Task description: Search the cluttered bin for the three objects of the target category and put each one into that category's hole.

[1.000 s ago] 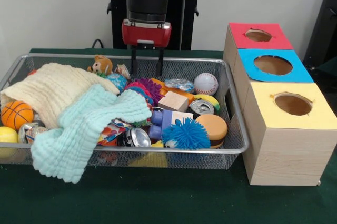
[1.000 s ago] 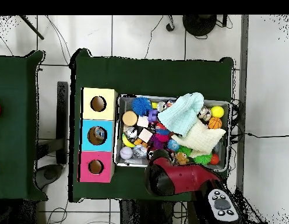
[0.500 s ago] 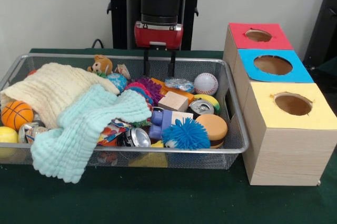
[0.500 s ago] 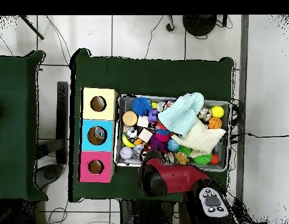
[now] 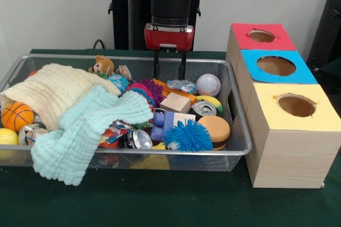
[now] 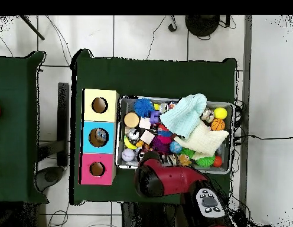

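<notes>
Green cloth covered the desk (image 5: 160, 205), on which a silver wire-mesh bin (image 5: 234, 150) was set beside three wooden boxes with yellow (image 5: 296, 105), blue (image 5: 276, 65) and red (image 5: 261, 35) holed tops. Nearest in the bin, a blue spiky ball (image 5: 187, 135) and a pale green cloth (image 5: 80, 131) were seen; farther back lay a white baseball (image 5: 208, 84). Above the far rim the red-and-black gripper (image 5: 170, 71) was held, fingers spread and empty. The search step was judged in hand; a descent onto one target-category item would be needed next.
</notes>
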You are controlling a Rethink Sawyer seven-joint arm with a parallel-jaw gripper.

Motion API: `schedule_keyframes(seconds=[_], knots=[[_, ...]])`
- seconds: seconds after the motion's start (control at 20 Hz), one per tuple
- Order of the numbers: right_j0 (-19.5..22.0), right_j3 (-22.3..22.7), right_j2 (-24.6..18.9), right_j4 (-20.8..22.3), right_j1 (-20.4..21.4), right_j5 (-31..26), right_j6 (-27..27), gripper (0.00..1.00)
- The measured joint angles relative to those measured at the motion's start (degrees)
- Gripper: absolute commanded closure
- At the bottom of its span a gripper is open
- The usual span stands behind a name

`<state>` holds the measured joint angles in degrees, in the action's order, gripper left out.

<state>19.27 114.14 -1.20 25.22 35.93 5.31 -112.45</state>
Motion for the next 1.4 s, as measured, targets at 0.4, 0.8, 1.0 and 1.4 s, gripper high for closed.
schedule_keyframes(seconds=[0.4,0.8,1.0,1.4], knots=[[-1.49,-0.03,-0.01,-1.72,-4.11,3.32,0.00,0.00],[-1.57,-0.26,-0.05,-2.67,-6.78,8.14,0.00,0.00],[-1.57,-0.25,-0.03,-2.83,-7.01,8.78,0.00,0.00],[-1.57,-0.26,-0.03,-2.83,-7.00,8.80,0.00,0.00]])
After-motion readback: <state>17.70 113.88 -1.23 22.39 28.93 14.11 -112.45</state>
